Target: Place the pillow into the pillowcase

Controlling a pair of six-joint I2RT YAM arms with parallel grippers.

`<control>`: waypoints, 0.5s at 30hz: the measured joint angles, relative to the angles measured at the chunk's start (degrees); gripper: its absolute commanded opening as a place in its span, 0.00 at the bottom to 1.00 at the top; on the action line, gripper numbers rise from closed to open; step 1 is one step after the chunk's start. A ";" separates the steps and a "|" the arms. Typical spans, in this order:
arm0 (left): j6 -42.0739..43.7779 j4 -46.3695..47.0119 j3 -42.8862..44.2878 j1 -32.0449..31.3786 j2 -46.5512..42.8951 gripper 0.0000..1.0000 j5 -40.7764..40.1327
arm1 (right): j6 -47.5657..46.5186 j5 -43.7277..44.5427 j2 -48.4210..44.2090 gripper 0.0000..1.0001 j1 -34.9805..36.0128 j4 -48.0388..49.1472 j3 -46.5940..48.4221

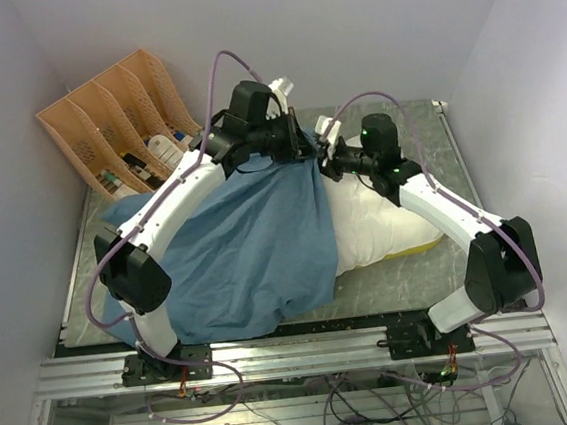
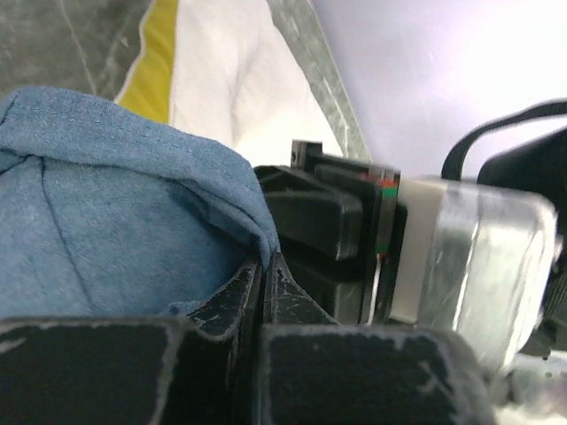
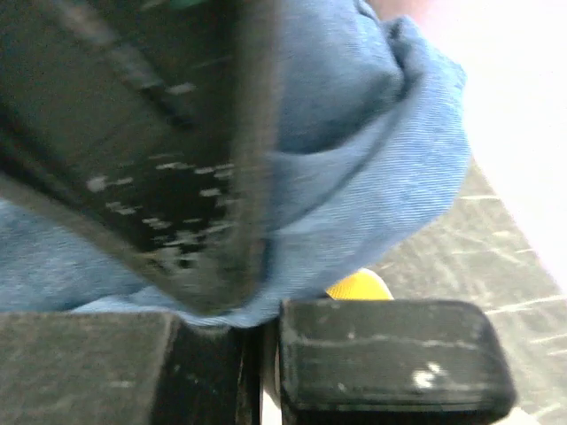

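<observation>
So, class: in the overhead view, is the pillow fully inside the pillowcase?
No, part of the pillow lies bare, white with a yellow edge, beyond the blue pillowcase.

At the far edge of the pillowcase (image 1: pixel 247 246) you have almost no room: the left gripper (image 2: pixel 264 266) and the right gripper (image 3: pixel 259 329) stand there close together, both closed on the blue cloth, and the left arm (image 1: pixel 177 198) lies across the left part of the pillowcase. To the right of the pillowcase the pillow (image 1: pixel 380 225) fills the table with the right arm (image 1: pixel 444 207) bent over it, and at its far left the wooden file rack (image 1: pixel 119 118) blocks the corner. You can pass freely only over the bare table (image 1: pixel 392 297) at the near right of the pillowcase, in front of the pillow.
</observation>
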 measured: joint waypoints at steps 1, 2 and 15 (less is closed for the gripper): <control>0.50 -0.24 0.00 -0.85 0.31 0.07 -0.24 | 2.51 -1.95 -0.26 0.00 -1.03 1.05 -0.74; 0.87 -0.59 0.00 -1.40 0.39 0.07 -0.63 | 5.01 -4.48 -0.61 0.00 -2.16 2.38 -1.62; 4.31 -10.08 2.16 5.97 1.38 0.11 -7.85 | 10.19 -13.14 -8.04 0.00 -5.42 11.21 -8.44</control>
